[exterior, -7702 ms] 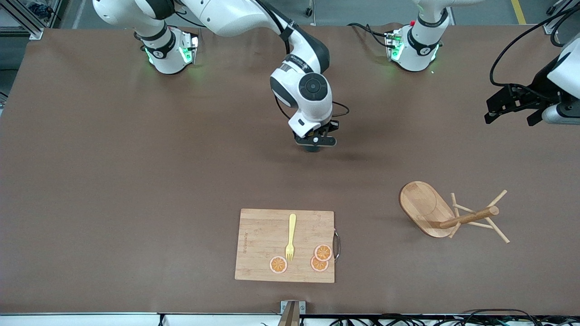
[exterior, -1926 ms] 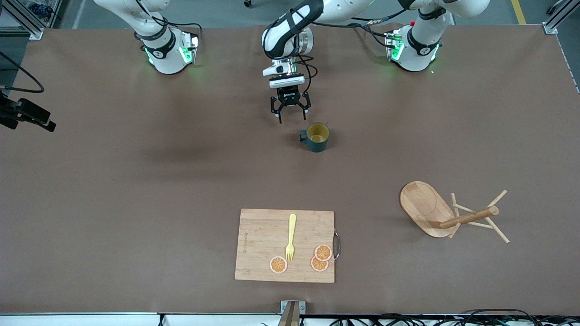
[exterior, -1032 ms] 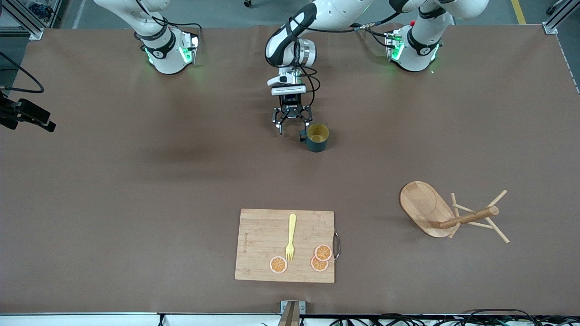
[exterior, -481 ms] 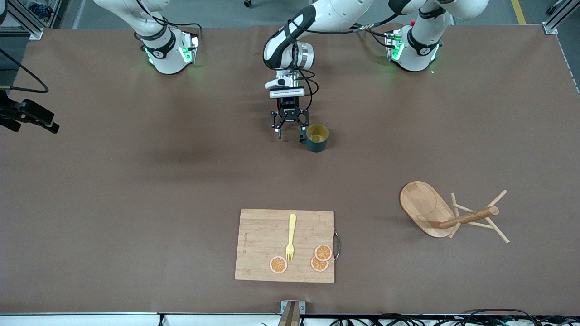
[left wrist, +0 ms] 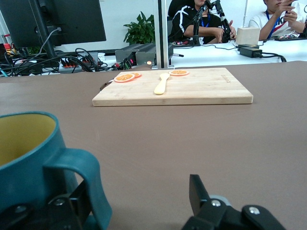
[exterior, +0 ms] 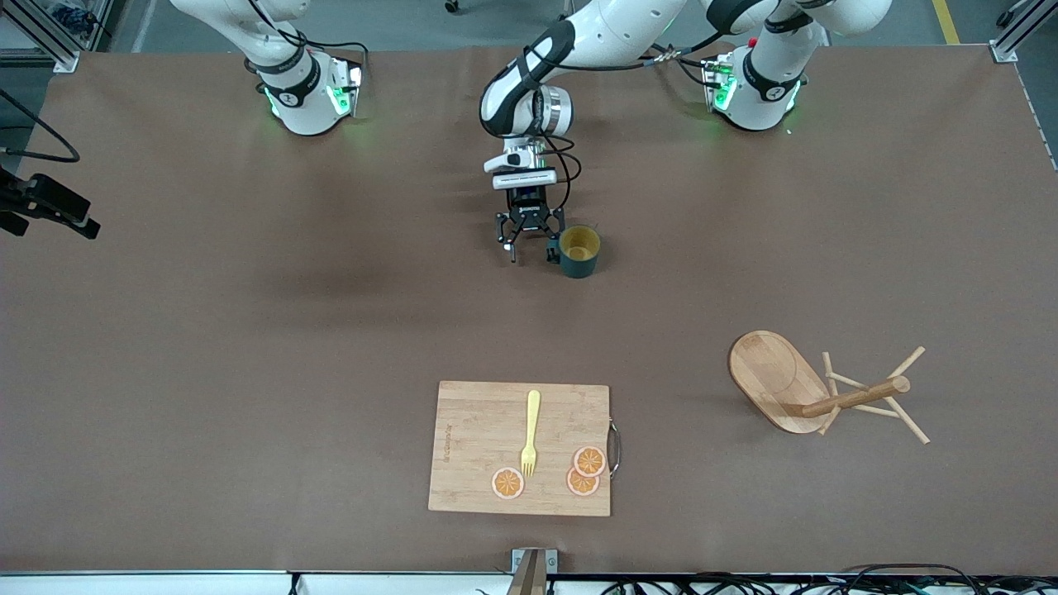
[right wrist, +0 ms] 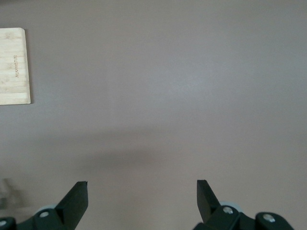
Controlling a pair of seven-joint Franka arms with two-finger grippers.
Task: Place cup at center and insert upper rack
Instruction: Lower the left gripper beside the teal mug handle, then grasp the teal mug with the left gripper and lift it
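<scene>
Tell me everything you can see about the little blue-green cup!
The cup is a small dark teal mug, yellow inside, and looks empty. It stands upright on the brown table, near the middle, farther from the front camera than the cutting board. One looped handle sticks out sideways. The left hand is low beside it, open, with one finger at the handle and the other finger out over bare table. Whether the finger touches the handle is unclear.

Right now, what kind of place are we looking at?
Probably a robotics lab or office workspace: two arms are bolted to a brown table, the left wrist view shows people seated at desks with a monitor, and kitchen props like a cutting board are laid out.
</scene>
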